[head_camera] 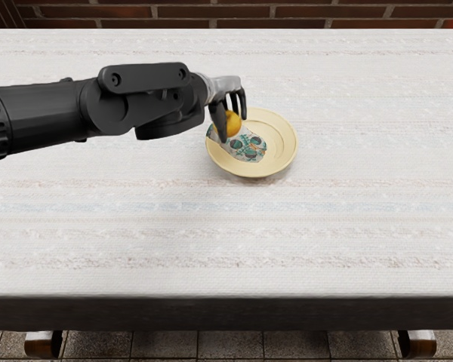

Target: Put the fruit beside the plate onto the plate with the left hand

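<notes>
one round fruit (pixel 232 121) in left fingers (pixel 218 125) over plate (pixel 287 140).

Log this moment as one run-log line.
left hand: shut on fruit | fruit: held over plate edge, not released | right hand: out of view

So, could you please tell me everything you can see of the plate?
The plate is round and shallow, with a broad pale-yellow rim and a crumpled white packet printed with dark teal motifs lying in it; the plate looks ceramic. It lies flat on the white table, near its middle. The left hand, gripping an orange fruit, covers its left edge; contact cannot be told.
</notes>
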